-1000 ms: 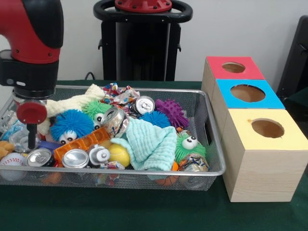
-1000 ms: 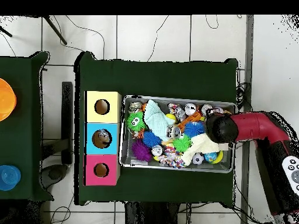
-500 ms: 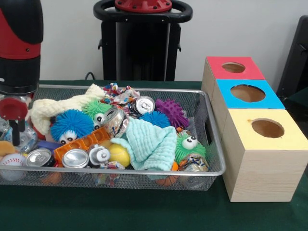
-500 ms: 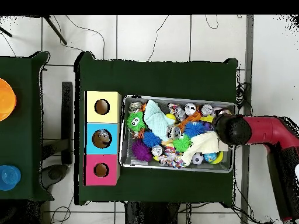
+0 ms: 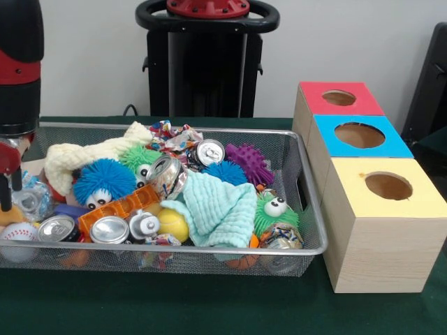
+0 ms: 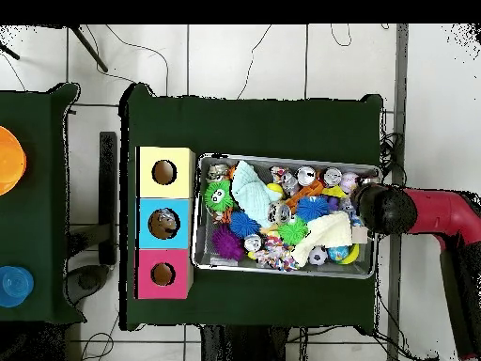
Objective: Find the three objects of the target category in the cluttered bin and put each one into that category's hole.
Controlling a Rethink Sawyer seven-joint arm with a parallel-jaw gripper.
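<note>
The bin (image 5: pixel 307 202) was full, something already in the blue box — the gripper (image 5: pixel 7 185) hung at its end, jaws' state unclear.

Mesh bin (image 5: pixel 307 209) heaped with clutter, three boxes (image 5: pixel 360 136) beside it

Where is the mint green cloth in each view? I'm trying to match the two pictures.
Front view: mint green cloth lies in the bin's middle, toward the near rim.
Overhead view: the cloth is in the bin's upper left part.
Shared landmark: the green fuzzy toy with eyes beside it, toward the yellow box.
</note>
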